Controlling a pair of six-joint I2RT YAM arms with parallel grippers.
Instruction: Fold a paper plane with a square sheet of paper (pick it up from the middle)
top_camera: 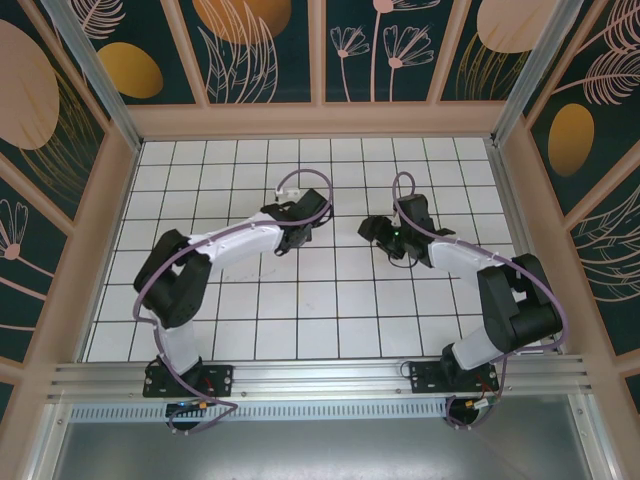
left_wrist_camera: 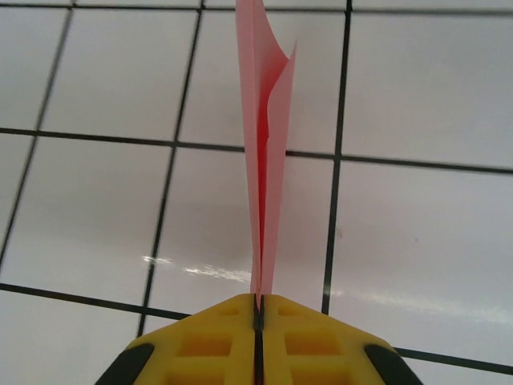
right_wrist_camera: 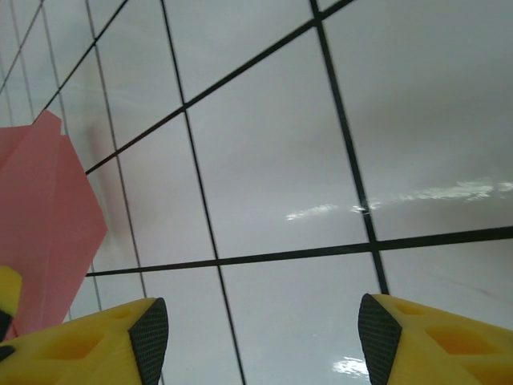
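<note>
Left wrist: left hand [left_wrist_camera: 258, 311] pinches pink paper plane [left_wrist_camera: 268, 120] w/ creases; right hand [right_wrist_camera: 263, 329] spread.

Salmon-pink paper plane [left_wrist_camera: 264, 160], yellow black-padded right pincer [right_wrist_camera: 263, 325], white table [top_camera: 330, 310] with black grid.

One paper plane [left_wrist_camera: 264, 152], one left tool [left_wrist_camera: 258, 300], one right tool [right_wrist_camera: 263, 321].

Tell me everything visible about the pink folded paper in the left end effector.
The thin salmon-pink folded paper plane is pinched at its near end by the shut yellow left end effector. Its flat layers lie together, spreading slightly at the far end, and one corner is pointed. The open right end effector is apart from it.
</note>
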